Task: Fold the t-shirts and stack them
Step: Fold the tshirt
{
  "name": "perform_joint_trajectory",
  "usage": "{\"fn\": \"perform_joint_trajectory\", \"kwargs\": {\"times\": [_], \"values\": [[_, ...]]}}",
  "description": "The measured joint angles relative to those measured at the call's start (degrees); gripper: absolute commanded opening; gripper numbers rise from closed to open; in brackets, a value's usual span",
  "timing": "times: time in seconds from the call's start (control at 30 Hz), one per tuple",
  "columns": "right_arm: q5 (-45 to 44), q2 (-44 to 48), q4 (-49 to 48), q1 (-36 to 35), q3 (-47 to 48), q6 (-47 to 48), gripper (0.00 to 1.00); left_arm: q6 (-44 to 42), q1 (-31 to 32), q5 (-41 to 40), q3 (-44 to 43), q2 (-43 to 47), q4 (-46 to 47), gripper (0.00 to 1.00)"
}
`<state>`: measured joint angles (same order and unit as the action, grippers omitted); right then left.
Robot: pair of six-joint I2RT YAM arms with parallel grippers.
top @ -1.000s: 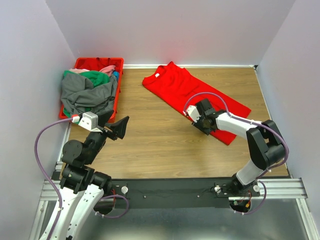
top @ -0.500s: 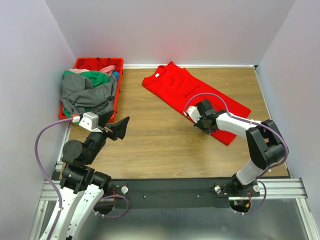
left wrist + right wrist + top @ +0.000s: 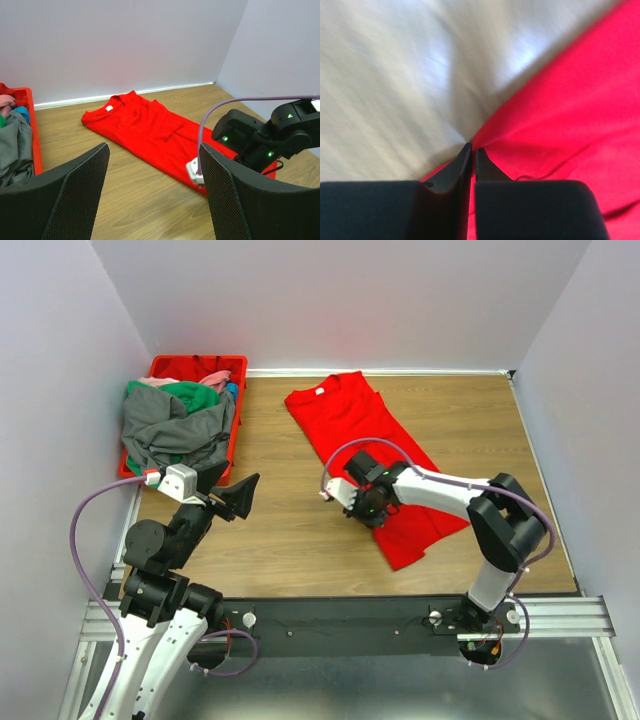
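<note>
A bright red t-shirt [image 3: 360, 425] lies folded lengthwise on the wooden table, its collar with a white label at the back; it also shows in the left wrist view [image 3: 145, 131]. My right gripper [image 3: 366, 505] is shut on the shirt's left edge near its lower half; in the right wrist view [image 3: 472, 150] the jaws pinch the red cloth [image 3: 560, 115] just above the table. My left gripper [image 3: 240, 495] is open and empty, held above the table's left side, well apart from the shirt. Grey [image 3: 170, 430], green [image 3: 188, 393] and pink [image 3: 212, 377] shirts lie heaped at the back left.
The heap of shirts fills a red plastic crate [image 3: 180, 364] at the back left corner, its edge also in the left wrist view [image 3: 34, 125]. White walls close the table at the back and both sides.
My right gripper has dragged the red shirt's lower part to the left and toward the near edge; the shirt now lies more upright in the top view. The left arm has not moved.
</note>
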<state>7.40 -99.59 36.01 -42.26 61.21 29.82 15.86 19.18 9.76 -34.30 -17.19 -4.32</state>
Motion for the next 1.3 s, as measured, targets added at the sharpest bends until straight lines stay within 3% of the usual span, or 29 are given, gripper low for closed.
{"fn": "perform_joint_trajectory", "kwargs": {"times": [0.13, 0.27, 0.37, 0.5, 0.7, 0.87, 1.1, 1.3], "values": [[3.5, -3.9, 3.8, -4.7, 5.7, -0.5, 0.35, 0.0, 0.0, 0.0, 0.0, -0.1, 0.0, 0.80], [5.4, -3.3, 6.3, -5.8, 8.2, -0.2, 0.70, 0.0, 0.0, 0.2, 0.0, -0.3, 0.2, 0.84], [5.8, 0.5, 7.6, -4.8, 6.6, 0.5, 0.82, -0.2, 0.0, 1.8, 0.3, -0.6, 1.1, 0.87], [7.9, 11.4, 9.1, 2.9, 2.8, 1.7, 0.99, -0.2, 0.0, 8.6, 1.2, -3.4, 4.3, 0.87], [11.1, 24.5, 7.6, 19.9, -2.7, 2.2, 1.00, 1.0, 0.0, 18.2, 1.4, -13.5, 7.7, 0.75], [20.5, 30.9, 5.1, 39.4, -7.8, 3.0, 1.00, 2.4, 3.1, 23.1, 1.4, -21.8, 8.9, 0.75], [30.6, 30.9, 4.4, 47.0, -10.9, 5.1, 1.00, 3.3, 24.1, 18.9, 1.4, -27.7, 9.9, 0.75], [34.1, 31.8, 4.3, 48.7, -10.9, 5.6, 1.00, 3.9, 38.9, 6.6, 0.7, -37.8, 9.3, 0.75]]}}
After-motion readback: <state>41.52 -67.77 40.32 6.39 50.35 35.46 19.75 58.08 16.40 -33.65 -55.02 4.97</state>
